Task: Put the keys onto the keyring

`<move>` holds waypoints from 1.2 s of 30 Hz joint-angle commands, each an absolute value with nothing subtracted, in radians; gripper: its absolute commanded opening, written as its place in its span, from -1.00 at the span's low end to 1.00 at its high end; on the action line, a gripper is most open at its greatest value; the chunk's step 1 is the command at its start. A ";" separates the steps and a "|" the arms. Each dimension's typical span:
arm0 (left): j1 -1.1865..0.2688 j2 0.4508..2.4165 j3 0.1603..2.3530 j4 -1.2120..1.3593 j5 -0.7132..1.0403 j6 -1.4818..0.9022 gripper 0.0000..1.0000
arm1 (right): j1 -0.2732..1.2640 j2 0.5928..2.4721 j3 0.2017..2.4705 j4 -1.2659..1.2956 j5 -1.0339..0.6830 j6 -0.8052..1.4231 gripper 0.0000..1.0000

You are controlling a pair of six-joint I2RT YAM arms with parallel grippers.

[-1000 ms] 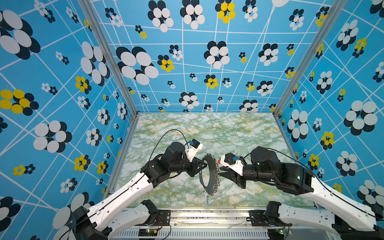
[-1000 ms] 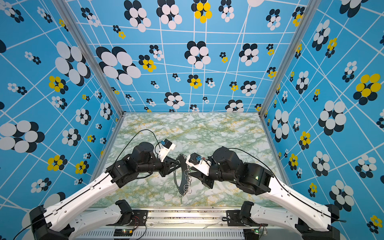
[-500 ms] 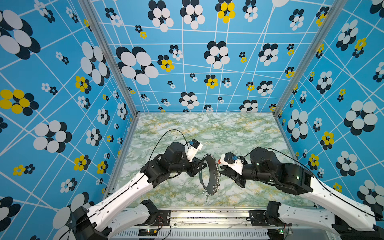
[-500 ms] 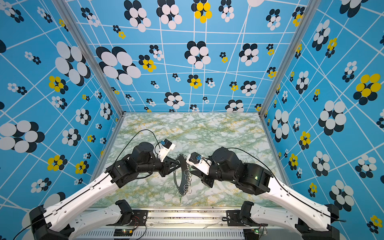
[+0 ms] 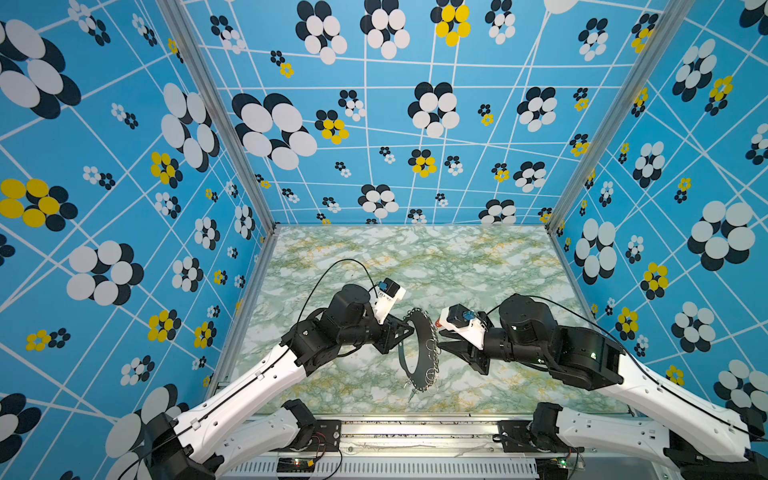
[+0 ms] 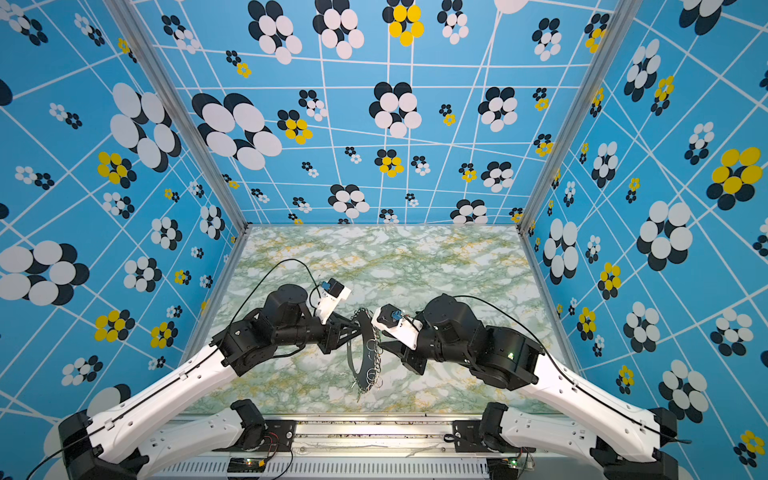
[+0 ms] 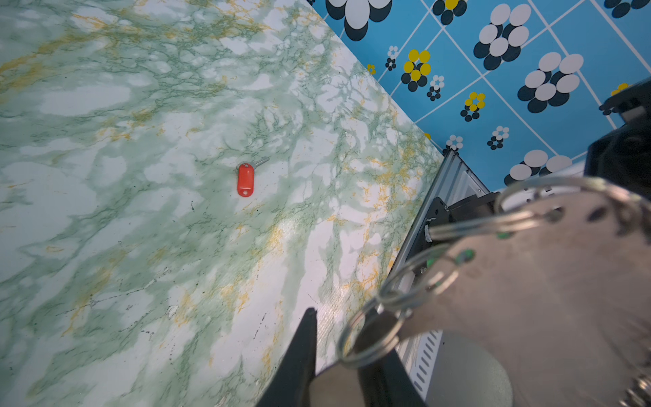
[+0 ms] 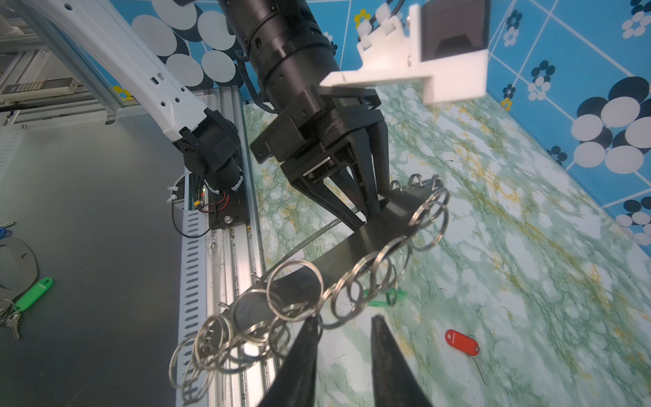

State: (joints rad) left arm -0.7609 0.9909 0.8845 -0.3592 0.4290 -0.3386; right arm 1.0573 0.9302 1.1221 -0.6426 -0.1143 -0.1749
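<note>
- The left gripper (image 8: pixel 370 211) is clamped tight on one end of the keyring (image 8: pixel 380 229) and holds it raised above the marble table (image 5: pixel 457 266).
- In both top views the keyring (image 6: pixel 362 365) hangs in the lower middle of the frame, nearly edge-on to the camera. Its wire rings (image 5: pixel 433 357) run down the side that faces right.
- The right gripper (image 5: pixel 440 344) sits just right of those rings, with its jaws apart and nothing between them. In the right wrist view one fingertip (image 8: pixel 310 331) is just beside a ring — whether they touch, I cannot tell.
- The red key (image 8: pixel 461 343) lies flat on the table, well apart from the keyring, and the left wrist view shows it too (image 7: pixel 245 179).
- A green tag (image 8: pixel 385 297) shows through the rings, hanging from the keyring above the table — its key cannot be made out.
- Off the table, on a grey surface (image 8: pixel 105 246), lies a second green tag (image 8: pixel 33 294) with small keys.
</note>
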 commanded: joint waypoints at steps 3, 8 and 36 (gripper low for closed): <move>-0.770 0.973 0.917 -0.318 0.457 -0.333 -1.00 | 1.057 0.924 1.102 -0.607 -0.089 -0.166 -0.40; -0.770 0.971 0.913 -0.316 0.459 -0.335 -1.00 | 1.058 0.882 1.090 -0.575 -0.018 -0.163 -0.43; -0.771 0.953 0.904 -0.298 0.434 -0.351 -1.00 | 1.058 0.864 1.094 -0.591 -0.078 -0.138 -0.95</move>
State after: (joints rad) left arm -0.7662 0.9756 0.8845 -0.3447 0.4202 -0.3439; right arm 1.0580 0.8787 1.0981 -0.5903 -0.0624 -0.1467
